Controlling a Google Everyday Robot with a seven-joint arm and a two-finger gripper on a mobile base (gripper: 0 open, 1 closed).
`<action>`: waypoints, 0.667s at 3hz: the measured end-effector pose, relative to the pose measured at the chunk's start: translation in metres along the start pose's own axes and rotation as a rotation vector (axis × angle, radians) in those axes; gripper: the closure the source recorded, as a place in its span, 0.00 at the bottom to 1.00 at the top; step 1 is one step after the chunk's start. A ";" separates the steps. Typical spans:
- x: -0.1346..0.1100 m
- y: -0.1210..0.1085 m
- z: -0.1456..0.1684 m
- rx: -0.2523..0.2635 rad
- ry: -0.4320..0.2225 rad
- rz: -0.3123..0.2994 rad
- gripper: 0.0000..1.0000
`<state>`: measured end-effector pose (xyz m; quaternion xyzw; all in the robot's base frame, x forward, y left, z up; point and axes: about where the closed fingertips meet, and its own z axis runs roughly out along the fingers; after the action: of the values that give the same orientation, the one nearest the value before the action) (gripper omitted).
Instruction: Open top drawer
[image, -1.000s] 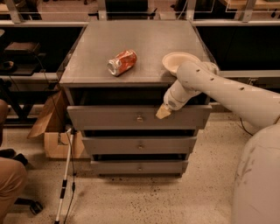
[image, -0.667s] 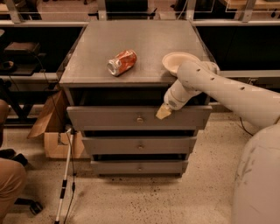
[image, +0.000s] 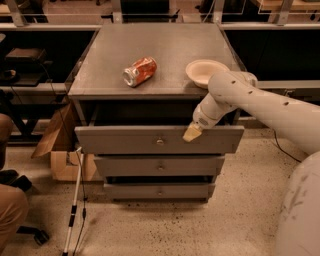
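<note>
The top drawer (image: 125, 141) is the widest of three grey drawers, with a small round knob (image: 160, 142) at its centre. It stands pulled out from the cabinet, its front panel forward of the two drawers below. My gripper (image: 190, 133) hangs from the white arm at the drawer's upper front edge, right of the knob, its yellowish tip against the panel's top.
A crushed red can (image: 139, 71) and a white bowl (image: 205, 72) lie on the cabinet top (image: 150, 45). A cardboard box (image: 59, 150) and a white cane (image: 73, 200) stand left of the cabinet. A person's knee (image: 9, 210) is at the lower left.
The top drawer's front has come slightly further forward and the gripper moved with it.
</note>
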<state>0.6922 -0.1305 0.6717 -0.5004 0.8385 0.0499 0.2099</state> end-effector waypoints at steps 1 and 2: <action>0.024 0.016 -0.010 -0.024 0.019 -0.025 0.00; 0.042 0.031 -0.016 -0.050 0.038 -0.058 0.00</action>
<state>0.6433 -0.1537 0.6653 -0.5302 0.8260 0.0552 0.1830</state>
